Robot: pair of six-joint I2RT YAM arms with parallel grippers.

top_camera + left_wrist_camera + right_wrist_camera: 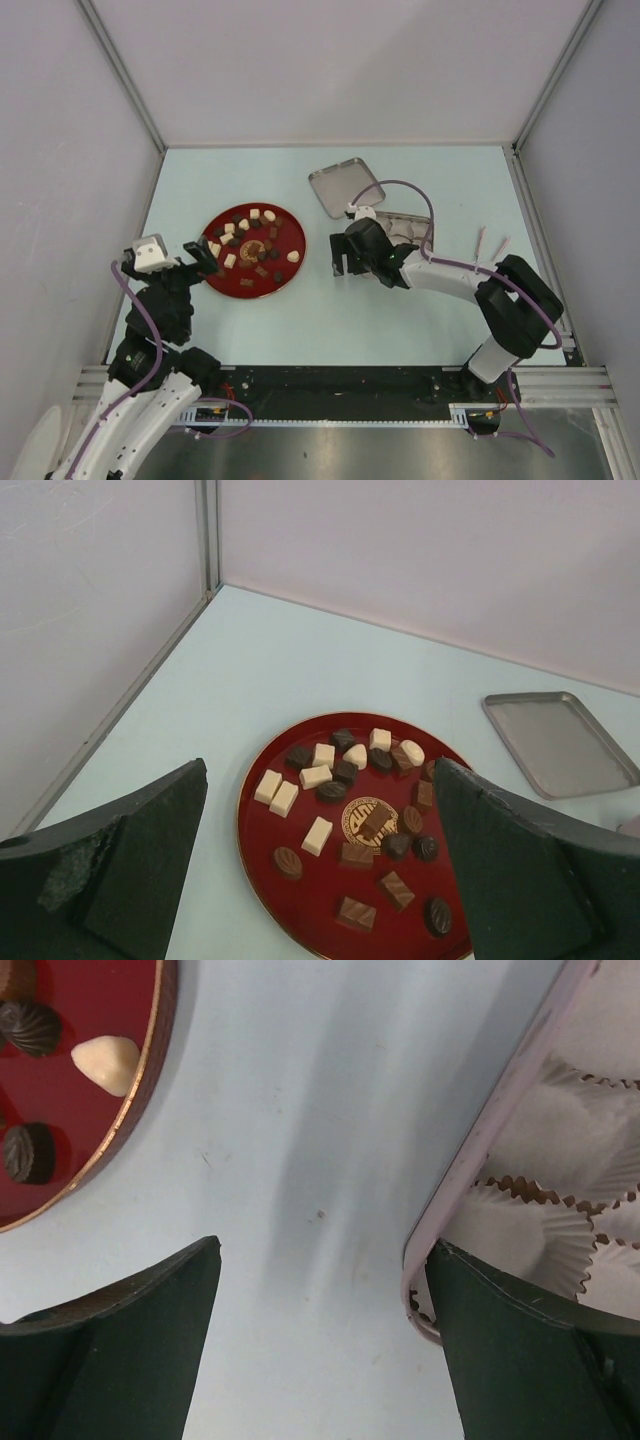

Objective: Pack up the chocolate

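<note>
**Jaws wide on both arms, chocolate sitting on the plate**

You've got the chocolate (318, 835) scattered loose across the red plate (288, 238), dark brown pieces mixed in with cream-white ones, left of centre on the tabletop (300, 320). Your left jaws are spread wide and holding nothing, poised at the plate's near-left rim, and the wrist view frames most of the pieces between the two fingers. Over to the right, your right jaws are also wide and holding nothing, low over the bare strip of tabletop between plate and tin (480, 1130). The plate's edge shows on one side of that wrist view, and on the other the tin's corner, with crinkled white paper cups (560, 1230) packed inside. Behind the tin lies the flat metal lid (346, 187), apart from the plate.
</note>
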